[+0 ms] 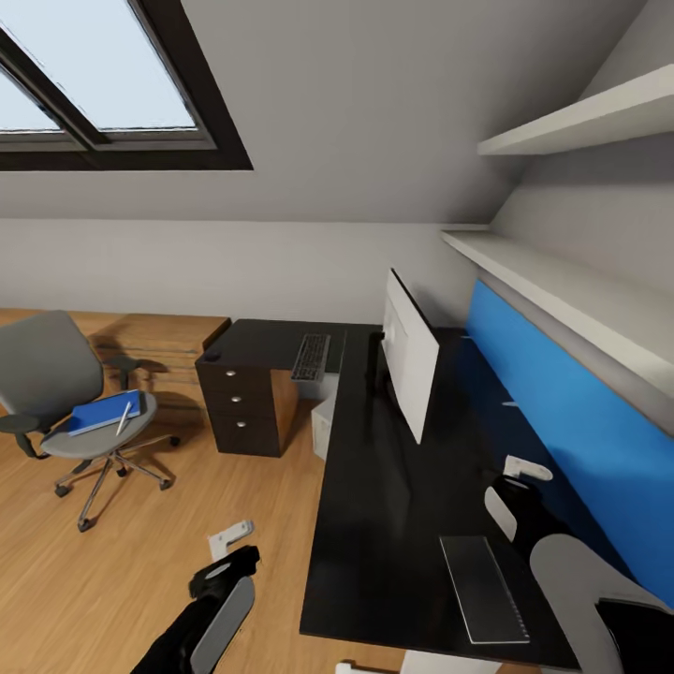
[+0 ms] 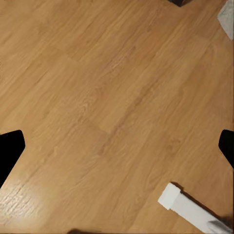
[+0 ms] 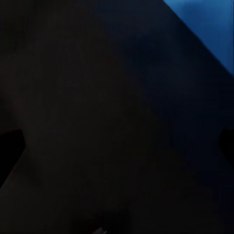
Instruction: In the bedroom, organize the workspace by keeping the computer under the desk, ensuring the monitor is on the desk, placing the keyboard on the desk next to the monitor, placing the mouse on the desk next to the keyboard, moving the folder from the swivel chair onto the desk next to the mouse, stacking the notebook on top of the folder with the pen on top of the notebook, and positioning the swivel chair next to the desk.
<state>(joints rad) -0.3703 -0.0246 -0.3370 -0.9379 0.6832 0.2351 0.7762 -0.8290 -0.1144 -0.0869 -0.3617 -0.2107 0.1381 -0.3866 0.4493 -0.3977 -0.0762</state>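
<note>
The black-topped desk [image 1: 374,505] runs along the blue back panel. On it the monitor [image 1: 409,365] stands edge-on, and the keyboard [image 1: 311,357] lies on the far wing. A small dark lump, likely the mouse [image 1: 213,357], sits at that wing's near left corner. The grey notebook [image 1: 484,588] lies flat near the front. The computer [image 1: 324,421] stands under the desk. At left, the swivel chair [image 1: 56,393] carries the blue folder [image 1: 98,413] with the pen [image 1: 124,418] on it. My right gripper [image 1: 520,473] hovers open over the desk top. My left gripper [image 1: 230,543] hangs open over the floor.
A black three-drawer unit [image 1: 239,407] holds up the desk's far wing, and a light wooden chest [image 1: 154,339] stands to the left of it. White shelves [image 1: 562,281] jut out above the blue panel. A white desk leg [image 2: 187,207] stands on the wood floor [image 2: 97,97] under my left gripper.
</note>
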